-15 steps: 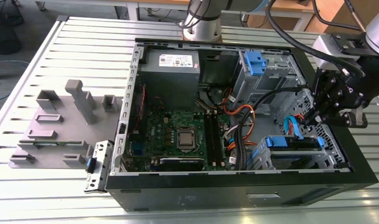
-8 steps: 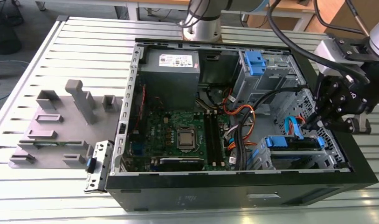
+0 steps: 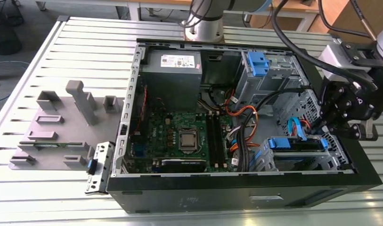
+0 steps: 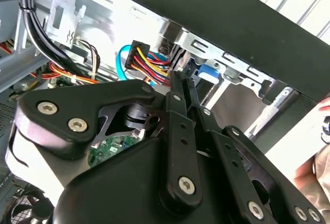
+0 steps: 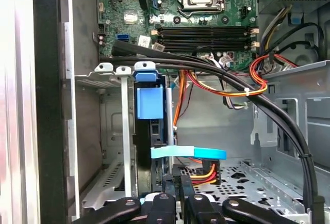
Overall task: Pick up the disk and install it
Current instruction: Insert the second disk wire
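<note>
The disk (image 3: 296, 145) sits in the drive cage at the case's front corner, on the exterior view's right, its blue rail along the top. In the first wrist view the disk (image 5: 154, 131) stands on edge in the cage, blue handle tab (image 5: 146, 100) at its end. My gripper (image 3: 318, 135) hangs over the cage, right at the disk's cable end. Both wrist views show the black fingers (image 5: 170, 195) pressed together with nothing between them. In the second wrist view the gripper (image 4: 181, 82) tips reach just beside the blue tab (image 4: 209, 72).
A light blue data cable (image 5: 188, 153) and a red-yellow power plug (image 5: 203, 172) lie just by the fingertips. Black cable bundles (image 5: 206, 66) cross above the cage. The motherboard (image 3: 182, 136), power supply (image 3: 174, 70) and upper blue bay (image 3: 257, 63) fill the case. A grey fixture (image 3: 59, 127) stands on the exterior view's left.
</note>
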`<state>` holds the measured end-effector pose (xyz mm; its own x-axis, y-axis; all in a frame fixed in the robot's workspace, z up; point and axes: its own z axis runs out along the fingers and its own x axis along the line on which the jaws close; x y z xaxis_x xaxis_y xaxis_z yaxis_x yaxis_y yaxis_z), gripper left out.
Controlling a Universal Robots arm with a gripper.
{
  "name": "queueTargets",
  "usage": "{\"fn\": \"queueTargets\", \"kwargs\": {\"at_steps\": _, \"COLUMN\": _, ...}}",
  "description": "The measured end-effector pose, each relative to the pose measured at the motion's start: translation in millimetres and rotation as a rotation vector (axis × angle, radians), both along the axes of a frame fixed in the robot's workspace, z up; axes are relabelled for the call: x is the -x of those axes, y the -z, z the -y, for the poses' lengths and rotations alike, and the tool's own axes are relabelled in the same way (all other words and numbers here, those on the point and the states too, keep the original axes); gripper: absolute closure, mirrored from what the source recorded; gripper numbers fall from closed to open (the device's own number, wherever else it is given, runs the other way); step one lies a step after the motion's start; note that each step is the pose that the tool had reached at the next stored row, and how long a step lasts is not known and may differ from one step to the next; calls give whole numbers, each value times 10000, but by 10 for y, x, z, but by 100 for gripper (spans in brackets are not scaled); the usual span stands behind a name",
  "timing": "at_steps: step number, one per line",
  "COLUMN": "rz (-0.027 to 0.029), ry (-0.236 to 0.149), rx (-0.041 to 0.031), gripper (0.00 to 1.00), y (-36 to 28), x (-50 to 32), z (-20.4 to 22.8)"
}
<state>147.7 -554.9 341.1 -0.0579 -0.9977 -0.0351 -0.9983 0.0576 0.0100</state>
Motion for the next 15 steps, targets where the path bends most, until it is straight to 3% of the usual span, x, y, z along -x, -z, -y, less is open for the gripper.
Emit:
{"fn": "queueTargets", "kwargs": {"at_steps": 12, "rz": 0, "ry": 0, "rx": 0, "gripper": 84, "y": 0, "x": 0, "z": 130}}
{"fn": "queueTargets", "kwargs": {"at_steps": 15, "rz": 0, "ry": 0, "rx": -2, "gripper": 84, "y": 2, "x": 0, "z": 145}}
